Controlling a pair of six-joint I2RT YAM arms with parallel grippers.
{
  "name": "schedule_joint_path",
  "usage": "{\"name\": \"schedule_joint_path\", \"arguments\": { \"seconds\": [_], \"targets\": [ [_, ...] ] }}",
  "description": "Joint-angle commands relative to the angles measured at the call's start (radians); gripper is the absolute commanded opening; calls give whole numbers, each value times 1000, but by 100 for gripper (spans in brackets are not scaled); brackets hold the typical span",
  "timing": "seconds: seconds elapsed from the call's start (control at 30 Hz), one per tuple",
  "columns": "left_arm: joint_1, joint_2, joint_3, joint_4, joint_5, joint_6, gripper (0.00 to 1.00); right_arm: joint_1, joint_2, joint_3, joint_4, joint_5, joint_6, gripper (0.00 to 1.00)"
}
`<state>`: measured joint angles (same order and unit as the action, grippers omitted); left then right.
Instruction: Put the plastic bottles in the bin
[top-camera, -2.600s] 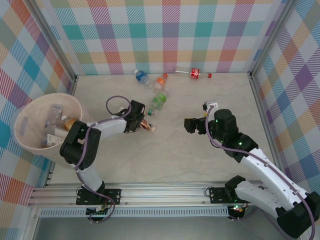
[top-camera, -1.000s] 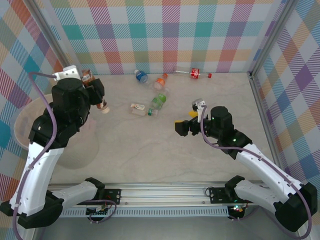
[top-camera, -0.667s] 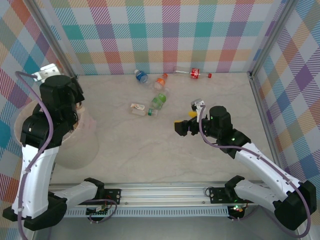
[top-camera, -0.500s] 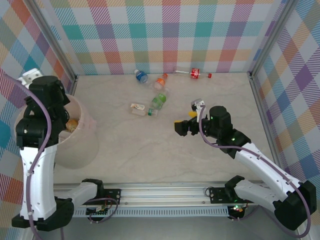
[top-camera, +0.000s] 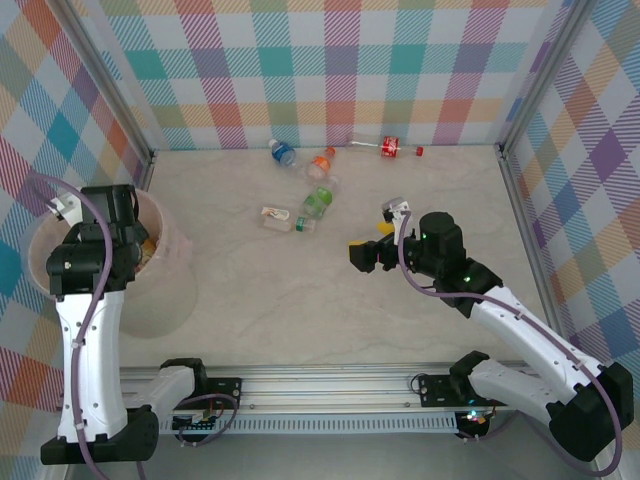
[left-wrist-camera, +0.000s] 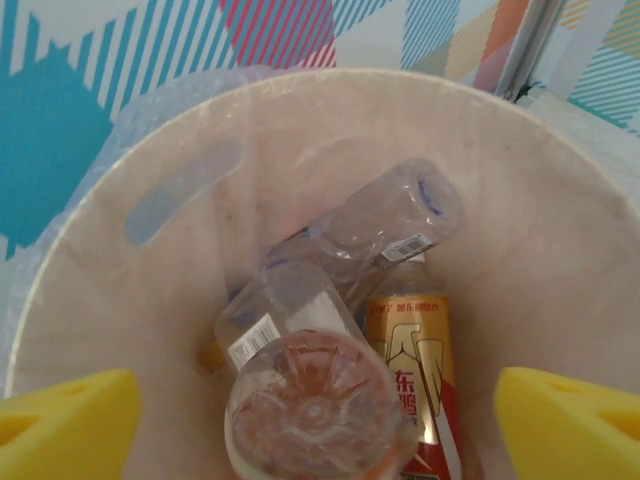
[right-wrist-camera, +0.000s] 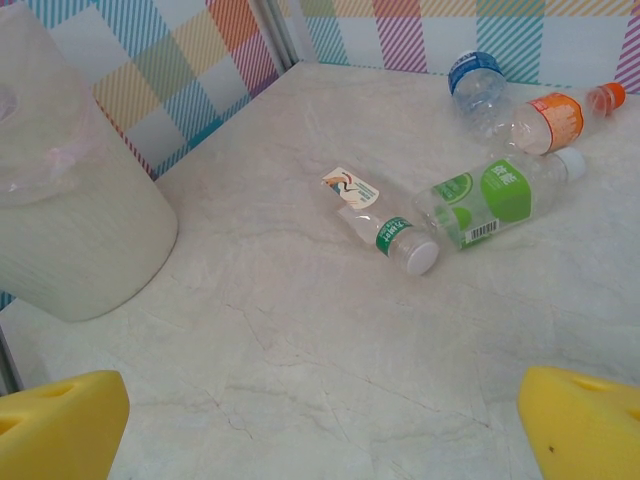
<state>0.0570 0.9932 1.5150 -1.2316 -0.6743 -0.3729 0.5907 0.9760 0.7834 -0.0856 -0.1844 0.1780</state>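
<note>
Released left claw (left-wrist-camera: 318, 432) looks into the bin (left-wrist-camera: 560, 200) at piled bottles (left-wrist-camera: 395, 235); right claw (right-wrist-camera: 322, 430) spread.

Beige marbled tabletop (top-camera: 300, 300) free from centre to near edge; clear plastic bottles (top-camera: 318, 202) clutter far edge; pinkish round plastic bin (top-camera: 165, 287) blocks left edge.

A robotics lab test cell: plaid-printed panels (top-camera: 340, 70) on aluminium posts (top-camera: 120, 100) enclose a marbled table (top-camera: 300, 290), with arm bases (top-camera: 205, 385) bolted to a rail (top-camera: 330, 385) along its near edge.
</note>
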Motion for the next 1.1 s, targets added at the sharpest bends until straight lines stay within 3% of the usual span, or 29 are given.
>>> {"name": "schedule_joint_path", "arguments": {
  "seconds": [0.0,0.43,0.7,0.97,1.07],
  "targets": [
    [15,-38,14,-25,3,-51,97,8,-12,-8,48,-2,-8,100],
    [15,-6,14,17,208,-74,100,8,-11,-14,42,19,-8,100],
    [13,18,15,128,669,-238,100,8,8,-13,53,61,42,100],
    [-14,19,66,164,688,-251,100,6,3,-18,39,186,112,100],
    [-82,34,88,179,712,-265,100,4,4,-22,47,197,117,100]
  ]
}}
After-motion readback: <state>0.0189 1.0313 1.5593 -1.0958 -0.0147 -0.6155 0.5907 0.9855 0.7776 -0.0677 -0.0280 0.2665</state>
